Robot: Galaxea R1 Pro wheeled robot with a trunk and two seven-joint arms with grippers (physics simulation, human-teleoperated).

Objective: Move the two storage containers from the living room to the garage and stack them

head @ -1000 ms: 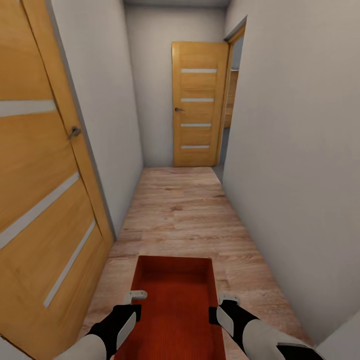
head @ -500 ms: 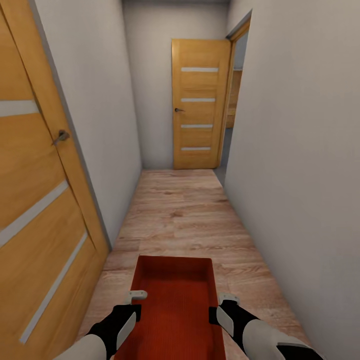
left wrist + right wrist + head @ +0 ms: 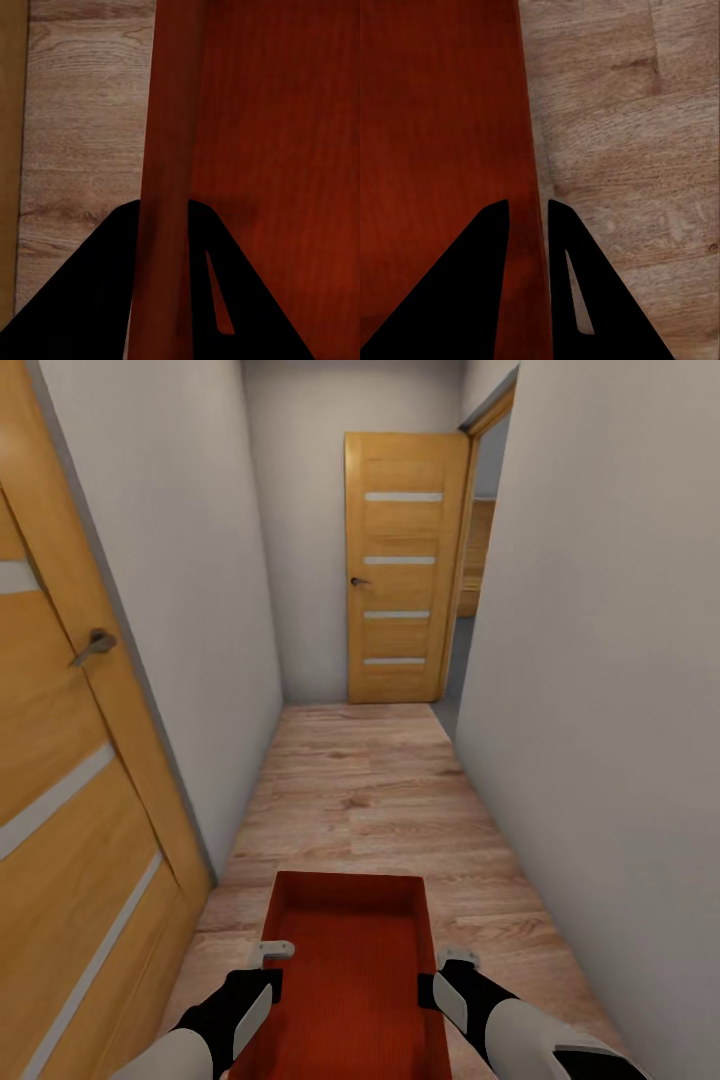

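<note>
Now, from the head view, the robot is in a narrow hall with white walls and a light wood floor (image 3: 360,790). It carries a red-orange storage container (image 3: 345,970), the long shallow one, out in front of its body and above the floor. The left hand (image 3: 272,952) pinches the container's left wall and the right hand (image 3: 455,960) pinches its right wall. A wooden door (image 3: 405,565) stands at the far end of the hall, and just to its right is an open doorway (image 3: 478,550). Another wooden door (image 3: 70,760) is close by on the left. Compared with a second ago, that near door has slid further to the left edge and the far door looks a bit bigger. The container and both hands sit at the same spot in the picture. So the whole robot is rolling forward down the hall, and the box rides along with it. This looks like the trip to the garage, and no garage shows yet.

From the left wrist view, the two dark fingers (image 3: 97,292) of the left hand sit on either side of the container's wall (image 3: 169,150), closed tight on it. Wood floor (image 3: 82,112) passes below.

From the right wrist view, the right hand's fingers (image 3: 457,292) are closed on the other wall (image 3: 531,247) the same way, red inside on one side and floor (image 3: 630,150) on the other.

I think both holds look firm, so it just needs to keep driving.
</note>
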